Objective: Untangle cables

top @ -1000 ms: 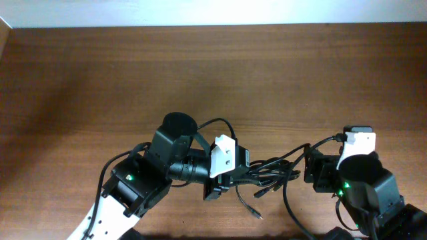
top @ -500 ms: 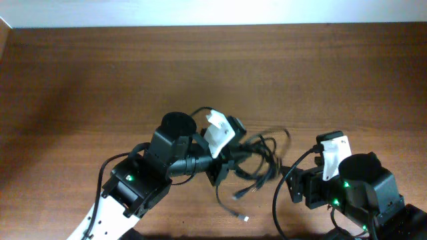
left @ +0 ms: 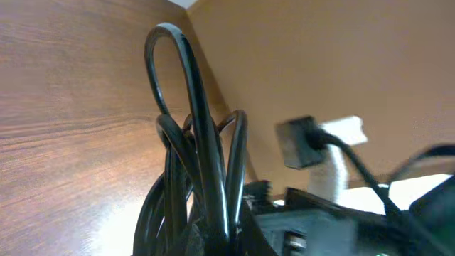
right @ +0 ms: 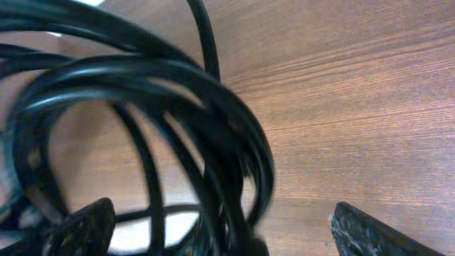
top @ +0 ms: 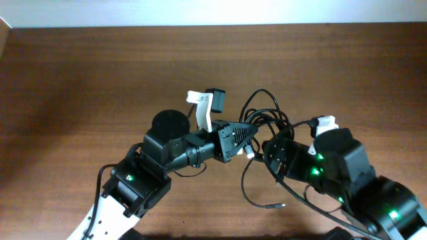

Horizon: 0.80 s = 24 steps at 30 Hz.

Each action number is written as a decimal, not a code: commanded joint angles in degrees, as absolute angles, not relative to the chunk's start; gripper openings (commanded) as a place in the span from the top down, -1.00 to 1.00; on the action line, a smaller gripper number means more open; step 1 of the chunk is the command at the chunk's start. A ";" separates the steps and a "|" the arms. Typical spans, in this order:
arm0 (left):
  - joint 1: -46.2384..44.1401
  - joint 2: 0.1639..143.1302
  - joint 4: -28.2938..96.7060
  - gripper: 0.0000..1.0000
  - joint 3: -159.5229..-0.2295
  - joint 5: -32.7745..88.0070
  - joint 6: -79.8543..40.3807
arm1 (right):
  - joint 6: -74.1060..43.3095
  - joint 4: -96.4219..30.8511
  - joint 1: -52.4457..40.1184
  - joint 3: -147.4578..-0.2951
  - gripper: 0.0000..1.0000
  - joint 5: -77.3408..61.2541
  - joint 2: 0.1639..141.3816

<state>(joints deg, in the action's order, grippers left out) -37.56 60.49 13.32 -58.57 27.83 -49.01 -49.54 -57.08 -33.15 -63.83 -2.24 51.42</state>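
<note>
Marks on the white bracket (top: pixel 199 107) above the left tool (top: pixel 248 135) were too small for me to read. Left tool was clamped tight on the cables (top: pixel 268 119), mid-worktop (top: pixel 100 80) between both tools. Right tool (top: pixel 273 152) gaped wide, fingers (right: pixel 78 227) either side of the loops, gripping nothing.

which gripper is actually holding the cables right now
The left gripper: its jaws are shut on the cables. The right gripper is wide open, with the loops loose in front of it.
</note>
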 commanded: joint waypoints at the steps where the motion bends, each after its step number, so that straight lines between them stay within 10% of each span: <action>1: -37.76 59.53 10.94 1.00 -59.20 32.77 -49.47 | -50.00 -57.08 -32.97 -63.96 -0.68 0.47 53.65; 2: -37.71 59.53 10.92 1.00 -59.20 32.84 -49.47 | -50.00 -57.89 -32.97 -63.96 -0.35 2.09 53.69; 3: -37.71 59.35 9.98 1.00 -59.20 32.88 -50.13 | -50.02 -59.37 -32.97 -63.96 0.45 4.25 53.65; 5: -37.69 59.05 8.78 1.00 -59.20 32.14 -50.11 | -50.00 -60.95 -32.93 -63.96 0.92 5.23 53.60; 9: -32.75 59.11 15.73 1.00 -59.20 29.98 -50.06 | -49.98 -61.34 -32.93 -63.96 0.92 6.28 51.24; 11: -29.43 59.11 20.21 -0.10 -59.20 30.98 -48.16 | -50.00 -62.81 -32.93 -63.96 0.92 9.28 48.77; 12: -28.97 59.11 20.25 -0.98 -59.20 36.95 -36.53 | -49.98 -63.72 -32.93 -63.96 0.92 11.51 47.42; 16: -28.99 59.11 20.78 -0.97 -59.20 56.27 -12.29 | -49.78 -63.70 -32.93 -63.96 0.92 12.47 46.15; 24: -34.04 59.18 21.50 -0.98 -59.18 49.21 -6.13 | -41.52 -62.54 -32.99 -63.96 0.92 6.46 46.15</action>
<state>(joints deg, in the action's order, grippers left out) -33.76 59.99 21.67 -58.35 51.62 -7.90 -45.19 -63.53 -33.30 -63.59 9.32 46.57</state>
